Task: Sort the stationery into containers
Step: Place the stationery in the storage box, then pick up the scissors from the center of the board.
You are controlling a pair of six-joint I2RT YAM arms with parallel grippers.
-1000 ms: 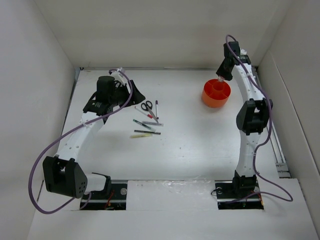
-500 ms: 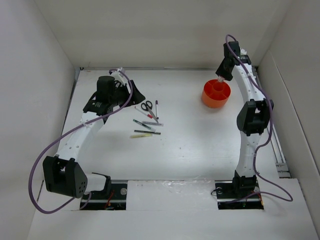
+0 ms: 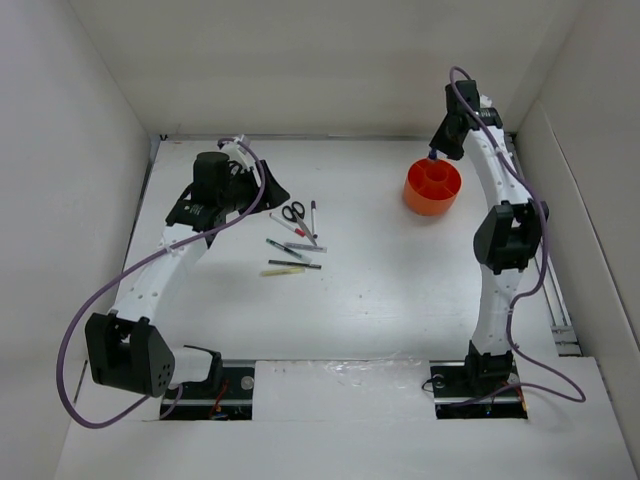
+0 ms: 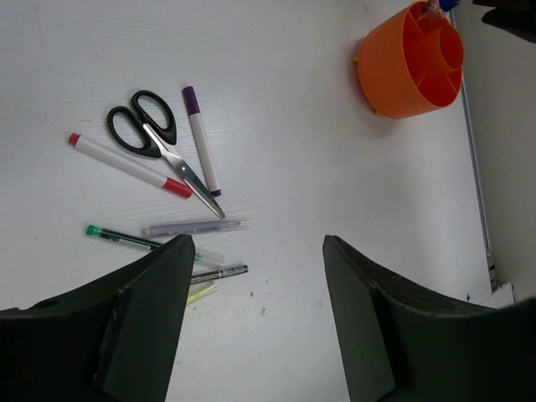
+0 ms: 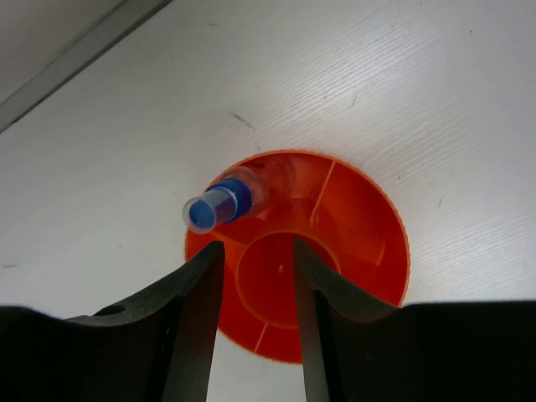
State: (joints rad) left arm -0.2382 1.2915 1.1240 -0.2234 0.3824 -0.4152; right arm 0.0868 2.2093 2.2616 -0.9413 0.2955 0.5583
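The orange organiser cup [image 3: 432,190] stands at the back right, also in the left wrist view [image 4: 402,71] and the right wrist view [image 5: 373,226]. A blue-capped pen [image 5: 219,203] leans in one outer compartment. My right gripper [image 5: 258,251] is open and empty just above the cup [image 3: 440,148]. Black-handled scissors [image 4: 151,138], a white marker with red ends [image 4: 126,165], a purple-capped pen [image 4: 199,138], a grey pen [image 4: 194,226], a green-tipped pen [image 4: 126,239], a dark pen [image 4: 219,271] and a yellow stick [image 4: 201,292] lie loose left of centre. My left gripper [image 4: 258,243] is open and empty above them.
White walls close in the table on the left, back and right. A metal rail [image 3: 548,270] runs along the right edge. The cup sits close to the back right corner, the right arm's elbow [image 3: 508,235] just beside it.
My right gripper has pulled up and back from the cup a little, and the blue-capped pen now stands free in it. The left arm has not moved.
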